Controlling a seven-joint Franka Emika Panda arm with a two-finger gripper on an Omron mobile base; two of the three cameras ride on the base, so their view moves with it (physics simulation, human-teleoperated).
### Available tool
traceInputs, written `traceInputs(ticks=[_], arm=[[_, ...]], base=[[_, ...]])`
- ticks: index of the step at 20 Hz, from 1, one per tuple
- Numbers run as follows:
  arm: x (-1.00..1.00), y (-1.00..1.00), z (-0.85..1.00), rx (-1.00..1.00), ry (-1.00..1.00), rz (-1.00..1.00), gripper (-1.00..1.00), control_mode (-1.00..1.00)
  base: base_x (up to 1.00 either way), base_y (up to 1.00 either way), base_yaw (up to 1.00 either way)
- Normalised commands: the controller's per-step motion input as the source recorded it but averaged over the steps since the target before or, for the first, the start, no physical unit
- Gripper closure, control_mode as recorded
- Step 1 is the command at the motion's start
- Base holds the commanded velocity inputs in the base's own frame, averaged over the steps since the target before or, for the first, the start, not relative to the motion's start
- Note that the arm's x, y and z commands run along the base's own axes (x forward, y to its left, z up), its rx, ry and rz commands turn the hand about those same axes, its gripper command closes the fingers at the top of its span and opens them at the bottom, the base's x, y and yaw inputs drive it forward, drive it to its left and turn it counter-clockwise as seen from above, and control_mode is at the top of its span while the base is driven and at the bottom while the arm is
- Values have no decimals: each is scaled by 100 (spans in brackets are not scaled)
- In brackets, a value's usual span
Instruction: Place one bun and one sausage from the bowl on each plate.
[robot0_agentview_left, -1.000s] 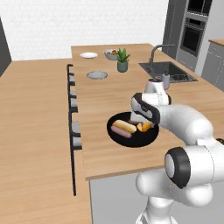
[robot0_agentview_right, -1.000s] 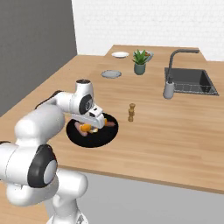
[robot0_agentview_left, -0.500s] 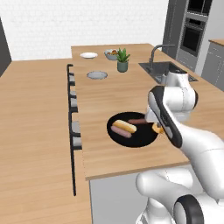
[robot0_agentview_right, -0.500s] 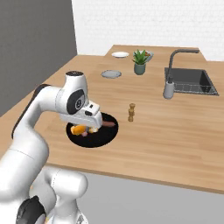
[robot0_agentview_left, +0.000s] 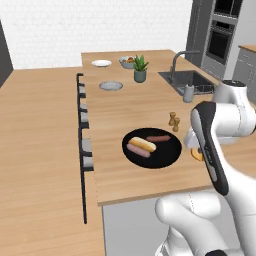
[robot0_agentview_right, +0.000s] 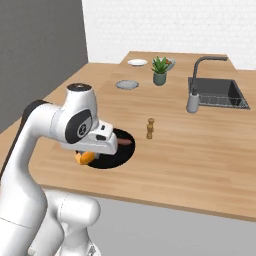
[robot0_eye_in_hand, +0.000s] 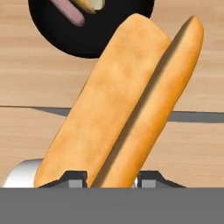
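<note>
My gripper (robot0_eye_in_hand: 111, 177) is shut on a long golden split bun (robot0_eye_in_hand: 127, 100) that fills the hand view. From the left base view the held bun (robot0_agentview_left: 196, 154) hangs just off the right rim of the black bowl (robot0_agentview_left: 165, 155). From the right it shows as an orange end (robot0_agentview_right: 84, 158) under the hand. In the bowl lie another bun (robot0_agentview_left: 141, 144) and two sausages (robot0_agentview_left: 158, 138). Two plates stand far back: a grey one (robot0_agentview_left: 111, 86) and a white one (robot0_agentview_left: 101, 63).
Two small pepper shakers (robot0_agentview_left: 174, 120) stand just behind the bowl. A sink (robot0_agentview_left: 186, 79) with a tap and a soap dispenser (robot0_agentview_left: 188, 93) lies at the right. A potted plant (robot0_agentview_left: 140, 69) and a grey fruit bowl (robot0_agentview_left: 128, 61) stand near the plates. The counter's front edge is close.
The arm has lifted the bun out of the bowl and swung it to the bowl's near right side, with the elbow now lower in view.
</note>
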Motion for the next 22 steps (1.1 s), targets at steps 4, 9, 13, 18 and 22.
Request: traceInputs(ticks=[4, 9, 13, 18, 22], arm=[[-5, 1, 0, 0, 0, 0, 100, -100], [0, 0, 0, 0, 0, 0, 100, 100], [0, 0, 0, 0, 0, 0, 100, 100], [0, 0, 0, 0, 0, 0, 100, 100], [0, 0, 0, 0, 0, 0, 100, 100]], base=[[0, 0, 0], [-56, 69, -4], [-44, 100, -27], [1, 100, -40], [8, 100, -48]])
